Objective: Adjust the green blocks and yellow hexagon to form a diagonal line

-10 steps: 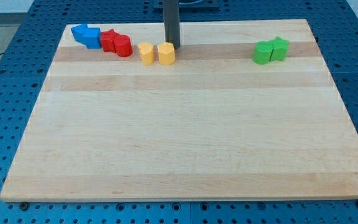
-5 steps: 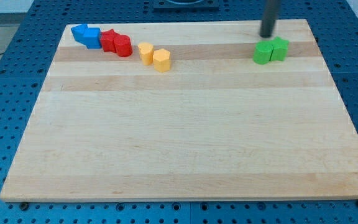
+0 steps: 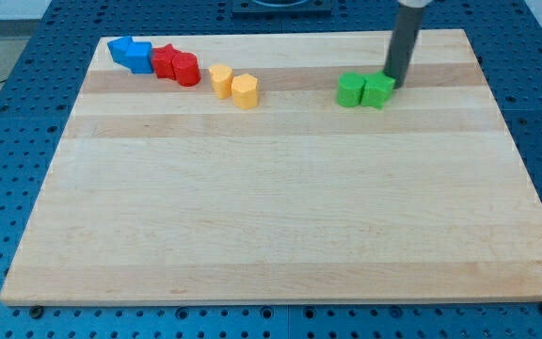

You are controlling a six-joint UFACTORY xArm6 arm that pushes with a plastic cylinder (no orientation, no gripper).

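Two green blocks sit side by side right of the board's top centre: a rounded one (image 3: 350,90) on the left and a star-like one (image 3: 378,91) touching it on the right. My tip (image 3: 395,84) rests against the star-like block's upper right side. The yellow hexagon (image 3: 245,91) lies left of centre near the top, with a second yellow block (image 3: 221,79) touching it on its upper left. The greens and the hexagon stand roughly level, about a hundred pixels apart.
Two red blocks (image 3: 177,65) and two blue blocks (image 3: 131,53) form a cluster at the board's top left. The wooden board (image 3: 271,207) lies on a blue perforated table.
My tip went from the yellow hexagon across to the green pair, then pushed both green blocks left and slightly down. The hexagon had shifted a little down-left earlier.
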